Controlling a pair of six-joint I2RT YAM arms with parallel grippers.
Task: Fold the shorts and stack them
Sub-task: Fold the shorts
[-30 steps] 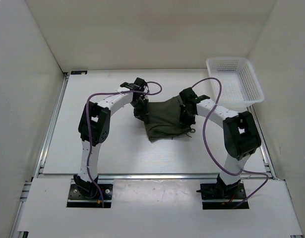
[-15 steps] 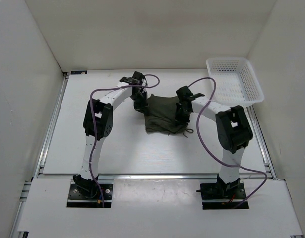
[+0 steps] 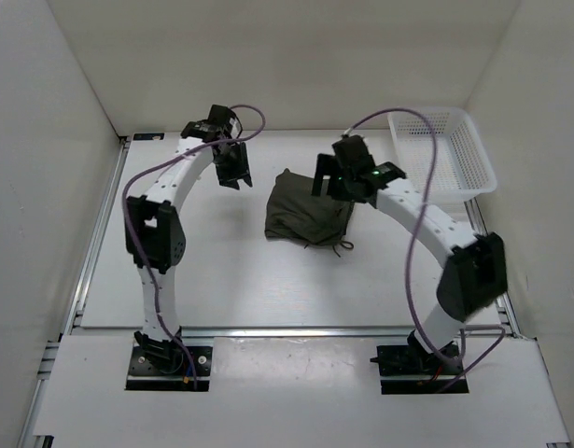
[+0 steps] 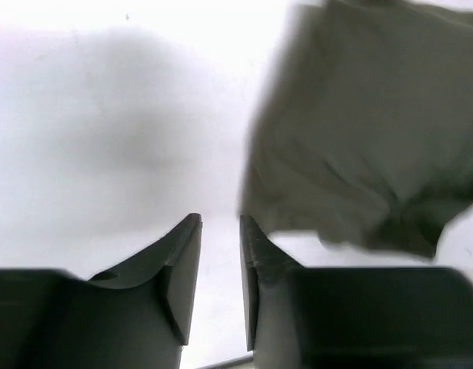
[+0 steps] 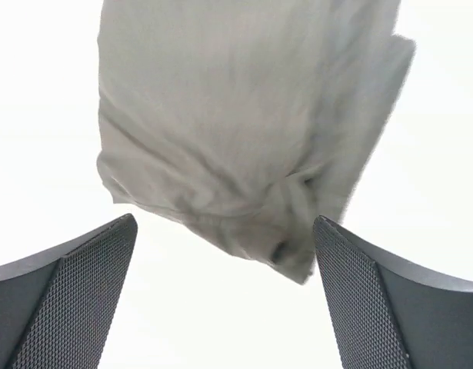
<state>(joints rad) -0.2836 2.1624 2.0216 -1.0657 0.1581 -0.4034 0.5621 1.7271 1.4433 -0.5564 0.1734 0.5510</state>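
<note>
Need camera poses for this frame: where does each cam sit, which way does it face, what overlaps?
Top external: fixed above and behind the bases, looking down on the table; left arm, right arm, shorts and basket show.
Left wrist: on the left arm, facing down past its narrowly parted left gripper; shorts lie upper right.
Right wrist: on the right arm, facing down through the wide-open right gripper at the shorts.
Shared: all three see the shorts.

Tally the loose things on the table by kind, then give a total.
Olive-green shorts: 1
White mesh basket: 1
Total: 2
</note>
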